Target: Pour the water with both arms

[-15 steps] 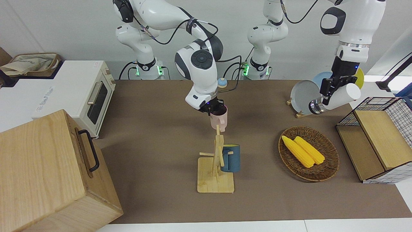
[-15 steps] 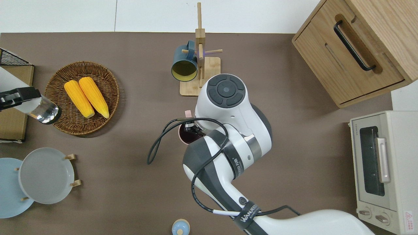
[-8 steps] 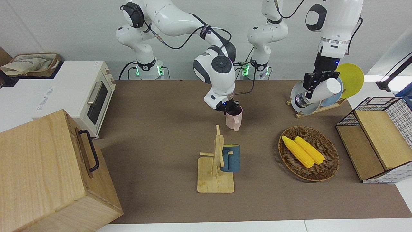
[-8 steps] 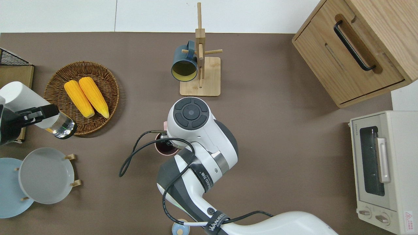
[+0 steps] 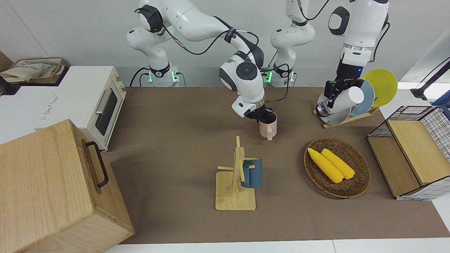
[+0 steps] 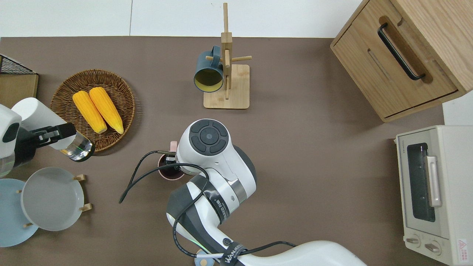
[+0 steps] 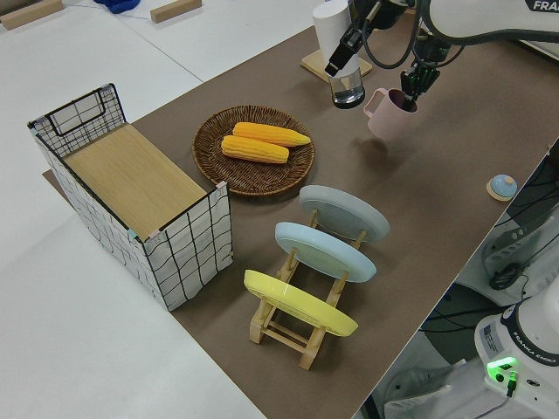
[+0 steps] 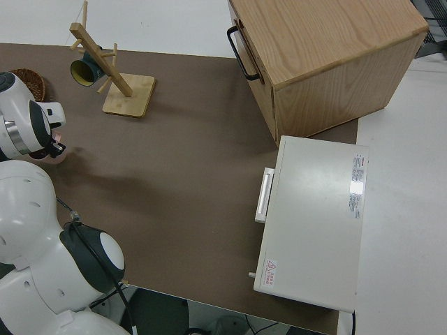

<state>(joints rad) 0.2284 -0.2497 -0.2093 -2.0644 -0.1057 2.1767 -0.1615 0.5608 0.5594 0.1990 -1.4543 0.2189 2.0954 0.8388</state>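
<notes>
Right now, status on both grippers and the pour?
Right gripper shut on pink mug, upright, airborne. Left gripper shut on white bottle, tilted, mouth down. No pour yet. Gap between them clear.

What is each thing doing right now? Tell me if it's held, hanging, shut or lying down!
Pink mug: upright, held at its rim by the right gripper.
White bottle: tilted, held by the left gripper.
Blue mug: hanging on the wooden mug rack.
Corn cobs: lying in the wicker basket.
Toaster oven: door shut.
Plates: standing on edge in their rack.
</notes>
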